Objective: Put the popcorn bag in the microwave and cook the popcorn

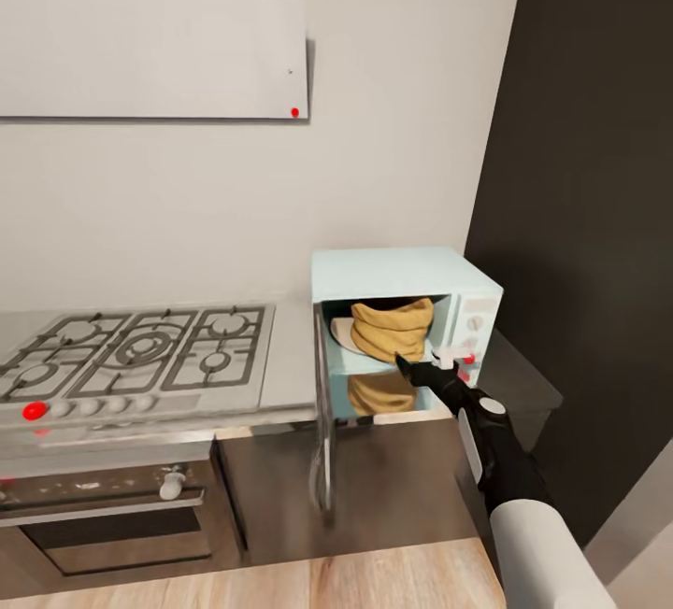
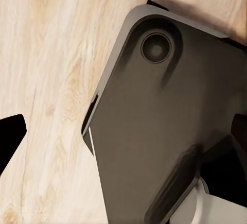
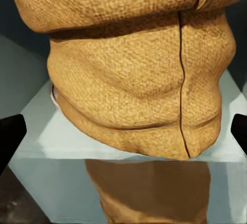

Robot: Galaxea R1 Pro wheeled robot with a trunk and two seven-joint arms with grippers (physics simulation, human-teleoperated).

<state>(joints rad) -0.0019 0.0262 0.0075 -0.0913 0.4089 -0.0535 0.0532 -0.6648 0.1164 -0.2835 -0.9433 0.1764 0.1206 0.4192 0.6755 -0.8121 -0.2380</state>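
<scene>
- The popcorn bag (image 1: 393, 329) stands upright inside the microwave (image 1: 404, 329), right of centre in the head view. Its long axis runs up and down, and its thick rolled rim is at the top.
- In the right wrist view the popcorn bag (image 3: 136, 80) sits on the pale floor of the chamber, with a dark seam running down its side. A reflection of it shows on the glossy lip below.
- The microwave door (image 1: 323, 422) hangs open, swung toward the left, edge-on to the camera.
- The microwave sits on the countertop (image 1: 290, 361), just right of the gas hob (image 1: 131, 352).
- The right gripper (image 1: 418, 369) is at the chamber's lower front edge, just before the bag. Its fingertips (image 3: 11, 136) sit wide apart at the frame edges, holding nothing.
- In the left wrist view a dark robot part (image 2: 164, 126) lies over wooden floor (image 2: 46, 80). The left gripper's fingers (image 2: 10, 136) are spread, empty.
</scene>
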